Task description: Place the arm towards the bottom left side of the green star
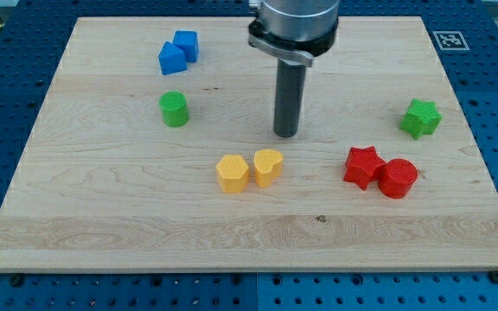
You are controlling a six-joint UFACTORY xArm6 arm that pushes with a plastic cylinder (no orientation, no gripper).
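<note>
The green star lies near the board's right edge, at mid height. My tip stands near the board's middle, far to the left of the star and slightly lower than it in the view. It touches no block. The yellow heart sits just below and left of the tip.
A yellow hexagon sits beside the heart. A red star and a red cylinder lie below and left of the green star. A green cylinder and two blue blocks are at the upper left. The wooden board rests on a blue pegboard.
</note>
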